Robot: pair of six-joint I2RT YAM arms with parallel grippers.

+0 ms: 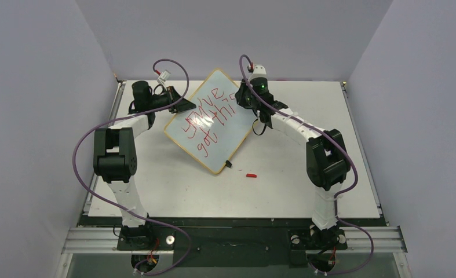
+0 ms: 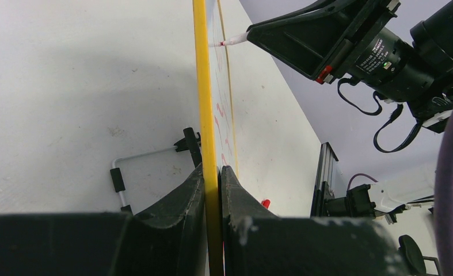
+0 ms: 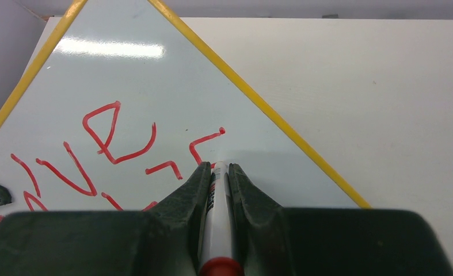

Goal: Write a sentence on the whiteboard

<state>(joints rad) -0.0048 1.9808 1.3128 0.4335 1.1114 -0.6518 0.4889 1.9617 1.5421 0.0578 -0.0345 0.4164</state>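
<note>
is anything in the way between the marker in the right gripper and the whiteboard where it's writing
Nothing visible does. The right gripper holds the marker with its tip at the whiteboard, by the end stroke of the sentence. The red cap lies on the table, off the board.

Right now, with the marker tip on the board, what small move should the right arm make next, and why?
Probably drag the marker tip in a curve to finish the last letter. The right tool is shut on the marker, whose tip sits at the end of a half-drawn s, and the left tool clamps the whiteboard, so the sentence looks one stroke short.
</note>
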